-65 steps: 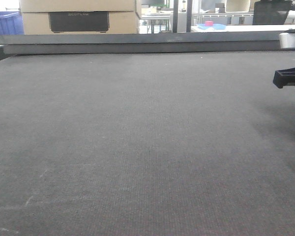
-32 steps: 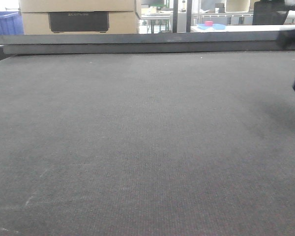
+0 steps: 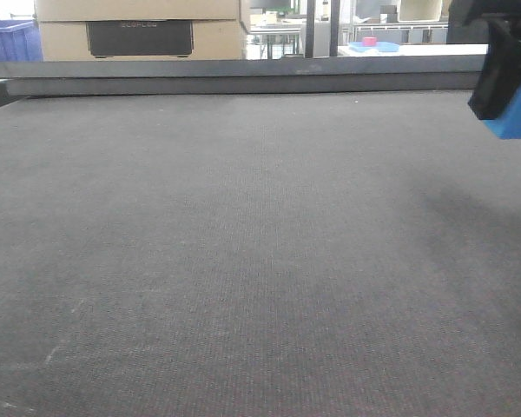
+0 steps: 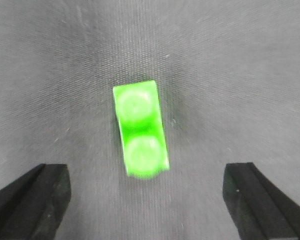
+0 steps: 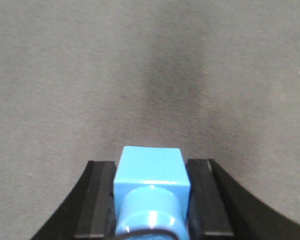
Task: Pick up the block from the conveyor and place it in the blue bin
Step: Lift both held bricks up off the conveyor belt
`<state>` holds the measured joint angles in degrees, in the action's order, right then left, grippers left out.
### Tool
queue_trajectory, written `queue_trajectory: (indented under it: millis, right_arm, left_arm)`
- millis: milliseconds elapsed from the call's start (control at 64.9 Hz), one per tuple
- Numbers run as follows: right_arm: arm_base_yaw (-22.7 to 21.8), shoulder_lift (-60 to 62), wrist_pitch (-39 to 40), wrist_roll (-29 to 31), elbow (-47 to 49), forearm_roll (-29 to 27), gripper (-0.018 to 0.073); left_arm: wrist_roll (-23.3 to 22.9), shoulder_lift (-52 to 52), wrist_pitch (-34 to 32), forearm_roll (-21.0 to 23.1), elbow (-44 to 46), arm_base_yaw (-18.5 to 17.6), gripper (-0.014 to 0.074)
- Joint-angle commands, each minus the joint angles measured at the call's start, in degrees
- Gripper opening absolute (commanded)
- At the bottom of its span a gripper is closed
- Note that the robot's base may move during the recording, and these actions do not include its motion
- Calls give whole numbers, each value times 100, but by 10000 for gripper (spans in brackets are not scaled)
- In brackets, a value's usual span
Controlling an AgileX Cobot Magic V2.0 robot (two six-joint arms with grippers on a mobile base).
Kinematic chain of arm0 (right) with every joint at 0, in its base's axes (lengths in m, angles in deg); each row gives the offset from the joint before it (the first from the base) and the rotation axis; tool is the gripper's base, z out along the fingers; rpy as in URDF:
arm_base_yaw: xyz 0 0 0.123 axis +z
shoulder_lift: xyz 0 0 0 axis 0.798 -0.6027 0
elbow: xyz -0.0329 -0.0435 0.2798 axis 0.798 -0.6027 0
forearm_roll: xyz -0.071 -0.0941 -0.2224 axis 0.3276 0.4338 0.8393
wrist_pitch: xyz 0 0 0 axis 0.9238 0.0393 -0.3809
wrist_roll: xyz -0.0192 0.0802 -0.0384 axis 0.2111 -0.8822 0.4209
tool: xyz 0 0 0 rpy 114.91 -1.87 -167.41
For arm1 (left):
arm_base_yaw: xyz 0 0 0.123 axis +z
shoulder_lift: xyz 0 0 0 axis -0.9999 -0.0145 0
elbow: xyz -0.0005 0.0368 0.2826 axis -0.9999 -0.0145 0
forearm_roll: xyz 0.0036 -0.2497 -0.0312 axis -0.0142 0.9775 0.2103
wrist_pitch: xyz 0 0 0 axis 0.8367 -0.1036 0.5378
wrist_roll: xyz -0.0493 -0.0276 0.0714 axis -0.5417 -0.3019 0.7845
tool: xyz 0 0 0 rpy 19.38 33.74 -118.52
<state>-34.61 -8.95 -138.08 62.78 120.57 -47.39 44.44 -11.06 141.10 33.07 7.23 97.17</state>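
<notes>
My right hand (image 5: 151,202) is clenched on the block (image 5: 150,170), one finger flat against each side of it, a round stud on its near end. Its long axis seems to run along my fingers, though I can't be sure. In the front view the block (image 3: 514,111) hangs clear above the conveyor (image 3: 243,243), at the conveyor's right end and near its far rail (image 3: 243,80), so I judge the grab done and the carry ahead. A blue bin (image 3: 4,39) shows past that rail, off the conveyor's far left corner — if that is the one, the block must cross the whole width leftward and go over the rail. The conveyor under that path is bare in the front view, so there is open room; the rail is the one edge to clear, and I'd keep the height. My left hand (image 4: 145,197) is released, fingers wide apart, low over the conveyor with a green brick (image 4: 140,129) lying between them, its length pointing almost straight away from me — not my task's thing. I cannot tell which arm is nearer the bin.
</notes>
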Motion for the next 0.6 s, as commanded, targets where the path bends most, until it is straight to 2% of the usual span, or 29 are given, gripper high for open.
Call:
queue_trajectory:
  millis: [0,139,586]
  right_arm:
    - [7,71,146,45,-7,-31,-153]
    - [7,71,236,45,-7,-31,-153]
    - [7,71,313,45,-7,-31,-153]
  left_arm:
    - [26,-263,-220,-2,33,8,519]
    - [26,-646,-481,-2,33,8,519]
    - [-83,-1157,-603,31,33,8,512]
